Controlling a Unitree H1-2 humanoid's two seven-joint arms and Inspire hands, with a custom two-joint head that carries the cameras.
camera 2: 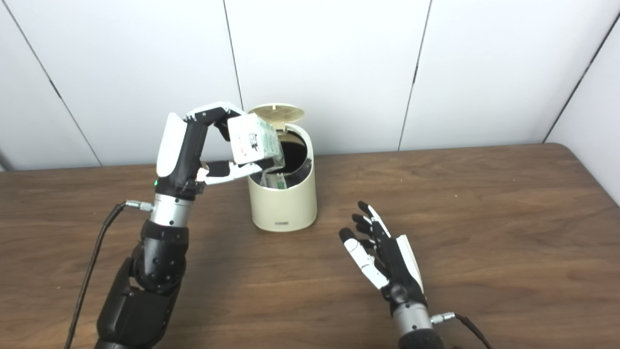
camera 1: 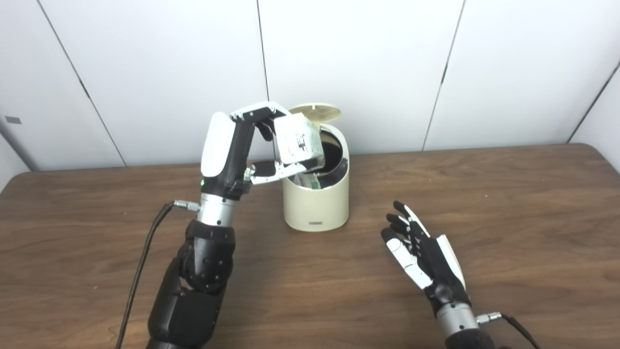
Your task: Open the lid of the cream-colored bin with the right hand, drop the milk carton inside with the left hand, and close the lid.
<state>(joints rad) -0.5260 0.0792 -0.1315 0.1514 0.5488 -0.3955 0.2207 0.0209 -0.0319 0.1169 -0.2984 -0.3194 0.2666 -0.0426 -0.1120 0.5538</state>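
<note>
Gripping milk carton [camera 1: 299, 139], print unreadable

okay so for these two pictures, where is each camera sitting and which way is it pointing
Left eye view: on the robot's head, facing forward and down at the wooden table and white wall; shows the left hand holding the milk carton above the cream-colored bin, and the open right hand.
Right eye view: on the head, set slightly to the right, facing the same way; the bin appears further left in the picture, both arms entering from the bottom.
Shared: the bin with its raised lid, carton, both hands, table.
</note>
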